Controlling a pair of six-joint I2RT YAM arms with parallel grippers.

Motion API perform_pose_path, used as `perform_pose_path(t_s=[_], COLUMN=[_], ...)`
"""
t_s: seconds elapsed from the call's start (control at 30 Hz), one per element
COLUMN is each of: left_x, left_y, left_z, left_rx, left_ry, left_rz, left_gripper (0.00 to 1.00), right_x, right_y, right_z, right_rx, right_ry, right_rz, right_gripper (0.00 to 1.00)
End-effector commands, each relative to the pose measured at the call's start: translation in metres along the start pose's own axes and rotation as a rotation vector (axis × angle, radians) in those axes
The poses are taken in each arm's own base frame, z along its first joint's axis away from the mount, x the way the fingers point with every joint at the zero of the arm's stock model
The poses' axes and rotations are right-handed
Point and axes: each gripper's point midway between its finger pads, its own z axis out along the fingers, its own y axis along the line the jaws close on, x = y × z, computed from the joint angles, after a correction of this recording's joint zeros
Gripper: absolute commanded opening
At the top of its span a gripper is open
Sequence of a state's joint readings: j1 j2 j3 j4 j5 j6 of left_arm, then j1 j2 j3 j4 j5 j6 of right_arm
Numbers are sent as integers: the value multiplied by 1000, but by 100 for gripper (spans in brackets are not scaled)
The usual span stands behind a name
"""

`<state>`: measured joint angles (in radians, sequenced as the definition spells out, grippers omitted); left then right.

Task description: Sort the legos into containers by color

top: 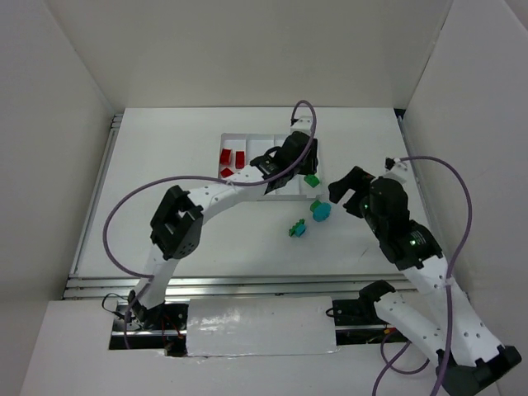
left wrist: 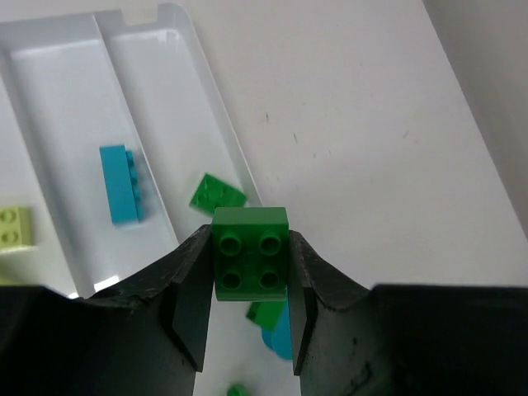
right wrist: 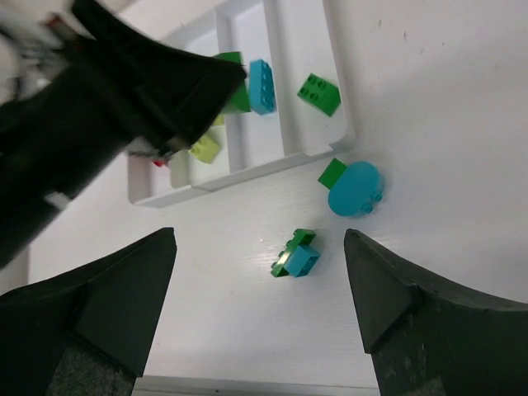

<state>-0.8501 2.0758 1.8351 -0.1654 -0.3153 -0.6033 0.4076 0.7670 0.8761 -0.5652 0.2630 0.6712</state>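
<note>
Top external: white table (top: 165, 181) w/ white walls (top: 247, 49) — left pincer (left wrist: 250, 247) clamped on green brick (left wrist: 250, 262), right pincer (right wrist: 260, 241) apart

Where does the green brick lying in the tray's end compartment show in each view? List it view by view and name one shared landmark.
Top external: the green brick lies at the tray's right edge, toward its near corner.
Left wrist: it sits left of centre, in the compartment next to the bare table.
Right wrist: it is in the upper middle, in the rightmost compartment.
Shared landmark: the white tray; its outer long wall runs right beside the brick in every view.
</note>
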Motion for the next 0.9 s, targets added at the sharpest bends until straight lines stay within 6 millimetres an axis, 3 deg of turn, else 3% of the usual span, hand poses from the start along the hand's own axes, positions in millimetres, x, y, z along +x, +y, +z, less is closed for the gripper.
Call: perform_pose_path(t_s=[0.0,0.07,0.13,0.17,0.2,0.23,0.33,0.43,0.5,0.53,0.67,0.73,0.8,0.83,0.87], left_x=[-8,-4,-17,-6,-14,-9,-4,4,2,4,1,-10,-18,-34,-38], left_y=[1,10,13,18,17,25,26,31,32,35,34,28,26,22,27], left_z=[40,59,71,83,89,98,108,116,118,121,119,112,106,95,90], left_rx=[34,-10,-11,-8,10,9,67,66,52,51,76,107,111,108,87], left_ry=[-69,-94,-126,-103,-131,-124,-128,-116,-121,-113,-116,-127,-132,-160,-170], left_rz=[65,105,103,103,90,81,73,71,59,56,40,29,20,13,9], left_gripper=[2,9,10,11,11,12,19,34,49,63,88,97,99,99,99], right_x=[-20,-23,-20,-15,-14,-14,-12,-8,-1,1,9,16,22,24,25], right_y=[-5,-1,1,3,4,4,4,5,7,8,6,6,3,2,3], right_z=[-23,-36,-46,-50,-53,-58,-65,-66,-64,-64,-58,-53,-45,-43,-40], right_rx=[0,-40,-66,-89,-102,-117,-138,-151,-165,-169,-172,-174,-155,-149,-151], right_ry=[-99,-97,-82,-60,-55,-61,-56,-35,-5,0,18,39,59,64,64], right_rz=[75,78,70,62,59,63,55,37,24,24,22,19,16,15,17], right_gripper=[90,90,90,91,95,99,99,99,99,99,100,100,100,100,99])
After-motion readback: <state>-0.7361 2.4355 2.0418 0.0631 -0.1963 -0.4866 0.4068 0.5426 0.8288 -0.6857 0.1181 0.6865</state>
